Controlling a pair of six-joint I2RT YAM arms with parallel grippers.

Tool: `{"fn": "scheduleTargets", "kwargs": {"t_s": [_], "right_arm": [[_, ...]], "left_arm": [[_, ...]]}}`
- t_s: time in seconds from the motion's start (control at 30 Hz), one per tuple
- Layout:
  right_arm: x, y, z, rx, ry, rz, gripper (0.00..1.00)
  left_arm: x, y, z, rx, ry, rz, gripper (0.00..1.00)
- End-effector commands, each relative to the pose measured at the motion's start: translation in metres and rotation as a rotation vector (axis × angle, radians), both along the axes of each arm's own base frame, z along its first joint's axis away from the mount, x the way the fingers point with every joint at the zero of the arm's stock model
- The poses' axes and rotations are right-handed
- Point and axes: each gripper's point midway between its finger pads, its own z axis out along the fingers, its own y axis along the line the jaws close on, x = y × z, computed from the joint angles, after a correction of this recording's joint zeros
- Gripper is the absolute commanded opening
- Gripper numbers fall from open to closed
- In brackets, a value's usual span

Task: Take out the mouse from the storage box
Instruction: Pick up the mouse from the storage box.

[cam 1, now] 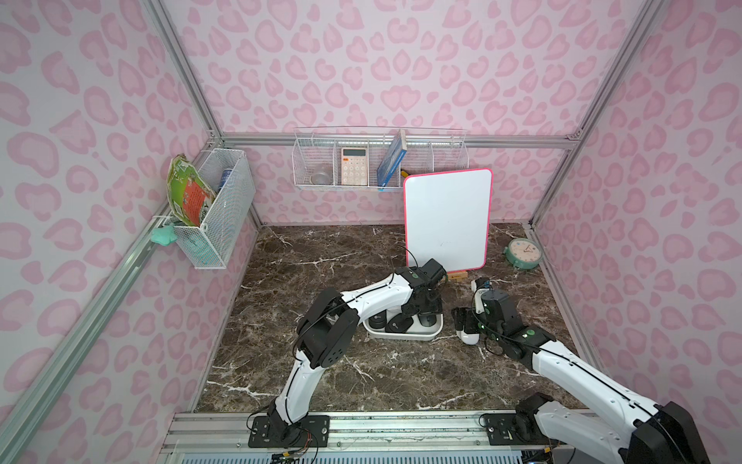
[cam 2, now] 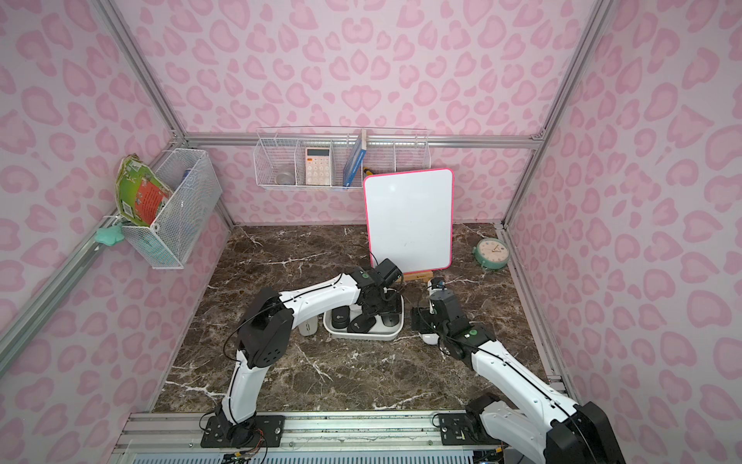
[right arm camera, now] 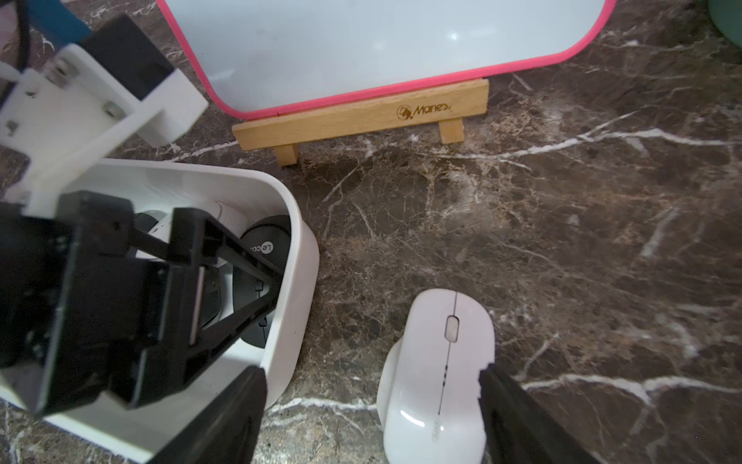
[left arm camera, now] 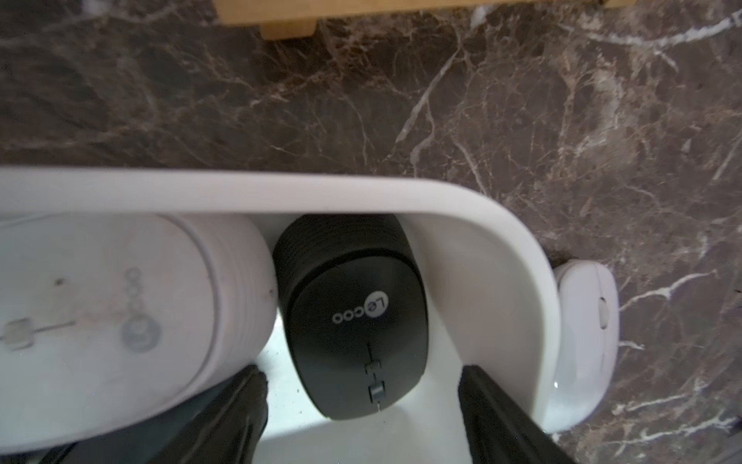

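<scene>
The storage box (cam 1: 403,336) is standing on the counter (cam 1: 313,257), in front of the whiteboard (cam 1: 447,217). The left end effector (left arm camera: 361,371) is reaching down into the box at the end nearest the right arm. Its jaws are standing open, with 1 finger (left arm camera: 241,405) on each side of the black mouse (left arm camera: 353,317). A thin strip of the box floor is showing between each finger and the mouse, so it is not gripping anything. The black mouse is lying flat inside the box, close to the end wall and just beside the inner white mouse (left arm camera: 120,313).

The right end effector (right arm camera: 371,369) is hanging over the counter next to the box, and its jaws are wide open. The outer white mouse (right arm camera: 437,373) is lying on the counter between them, outside the box. 1 finger (right arm camera: 510,405) is just beside this mouse, and I cannot tell if it is touching. The other finger is over the corner of the box.
</scene>
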Motion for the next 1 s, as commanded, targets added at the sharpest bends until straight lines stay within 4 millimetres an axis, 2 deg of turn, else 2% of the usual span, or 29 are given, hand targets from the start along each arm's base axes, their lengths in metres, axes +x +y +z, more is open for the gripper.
{"fn": "scheduleTargets", "kwargs": {"t_s": [0.0,0.6,0.7,0.97], "right_arm": [[0.004,0.000,0.008,0.023,-0.041,-0.016,0.86],[0.002,0.007,0.015,0.076,-0.061,0.010,0.86],[0.002,0.007,0.014,0.077,-0.063,0.009,0.86],[0.004,0.011,0.014,0.077,-0.051,0.020,0.86]], "left_arm": [[-0.004,0.014,-0.008,0.124,0.003,-0.036,0.81],[-0.001,0.020,-0.047,0.265,0.044,-0.050,0.79],[-0.001,0.021,-0.048,0.269,0.043,-0.050,0.72],[0.001,0.016,-0.036,0.227,0.009,-0.060,0.52]]}}
